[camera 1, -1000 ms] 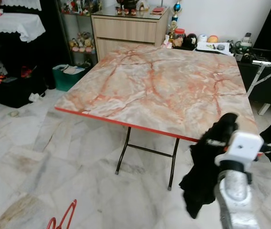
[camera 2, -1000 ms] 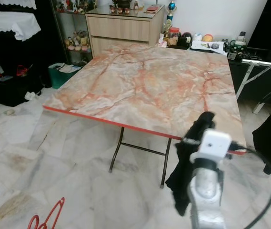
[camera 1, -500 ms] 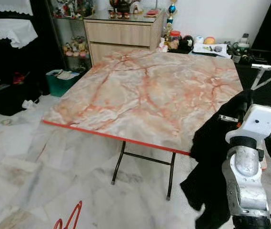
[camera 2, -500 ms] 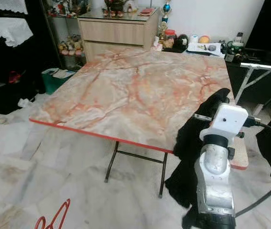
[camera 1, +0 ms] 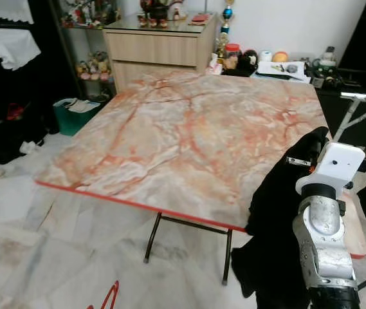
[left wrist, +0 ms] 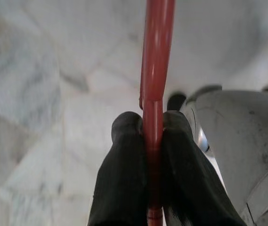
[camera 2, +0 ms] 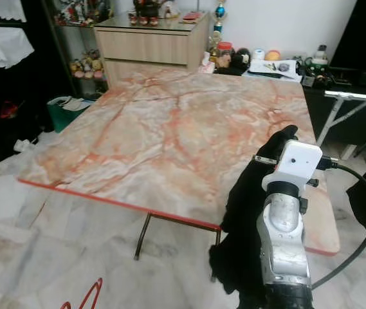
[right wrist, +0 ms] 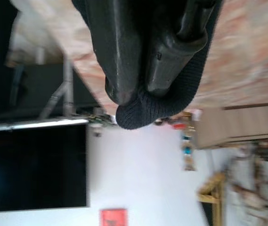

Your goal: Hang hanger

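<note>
While the right gripper (right wrist: 143, 89), raised lower right, clamps a black garment (camera 1: 279, 212), the left gripper (left wrist: 150, 127) pinches a red hanger (left wrist: 155, 70), mostly cut off.

A lived-in home room: a folding, marble-patterned orange surface (camera 1: 189, 135) stands on a pale marble-tile floor (camera 1: 35, 232). Behind it are a light wooden cabinet (camera 1: 160, 48) topped with trinkets and shelves of small figurines (camera 1: 89, 67).

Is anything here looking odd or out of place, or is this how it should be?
Nothing is spilled or broken. One oddity: the black garment is bunched in the right gripper beside the marble-patterned table, hanging limp past its red edge, while the red hanger is pinched separately in the left gripper, low over the floor. The garment isn't on the hanger.
</note>
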You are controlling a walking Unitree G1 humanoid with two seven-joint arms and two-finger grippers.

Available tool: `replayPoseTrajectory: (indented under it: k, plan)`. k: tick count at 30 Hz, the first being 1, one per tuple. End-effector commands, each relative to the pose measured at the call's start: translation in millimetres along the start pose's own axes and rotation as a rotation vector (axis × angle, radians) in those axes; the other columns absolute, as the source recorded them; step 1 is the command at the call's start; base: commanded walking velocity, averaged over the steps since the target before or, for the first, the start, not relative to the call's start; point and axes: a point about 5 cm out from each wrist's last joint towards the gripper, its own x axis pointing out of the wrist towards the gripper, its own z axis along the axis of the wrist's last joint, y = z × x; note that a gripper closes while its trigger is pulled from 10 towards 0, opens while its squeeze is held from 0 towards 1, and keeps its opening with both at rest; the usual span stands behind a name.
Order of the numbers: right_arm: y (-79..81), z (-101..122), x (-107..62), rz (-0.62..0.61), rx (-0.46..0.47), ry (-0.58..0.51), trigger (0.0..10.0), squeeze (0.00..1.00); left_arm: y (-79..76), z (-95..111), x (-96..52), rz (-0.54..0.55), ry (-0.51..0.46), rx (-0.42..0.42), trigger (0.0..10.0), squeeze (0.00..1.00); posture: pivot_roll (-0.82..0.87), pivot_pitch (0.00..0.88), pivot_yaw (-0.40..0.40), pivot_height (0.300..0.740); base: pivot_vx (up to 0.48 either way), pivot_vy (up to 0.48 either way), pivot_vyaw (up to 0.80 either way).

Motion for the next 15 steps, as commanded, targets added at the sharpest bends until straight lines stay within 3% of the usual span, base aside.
replayPoseTrajectory:
  k: [1,6,15]
  plan:
    - [10.5,13.7,3.3,0.027,0.02,-0.051,10.0,0.0,-10.6,-11.6,-2.1,-0.032,0.031,0.009,10.0,0.0,0.06,0.036,0.022,0.74,0.266,0.0,0.0]
    - [11.8,15.8,5.5,0.028,0.023,-0.056,10.0,0.0,-22.5,-22.5,-5.0,-0.044,0.046,0.012,10.0,0.0,0.06,0.037,0.02,0.74,0.273,0.0,0.0]
    - [10.5,15.9,8.3,0.024,0.021,-0.057,10.0,0.0,-8.1,-14.3,-3.1,-0.029,0.038,0.014,10.0,0.0,0.06,0.037,0.02,0.74,0.272,0.0,0.0]
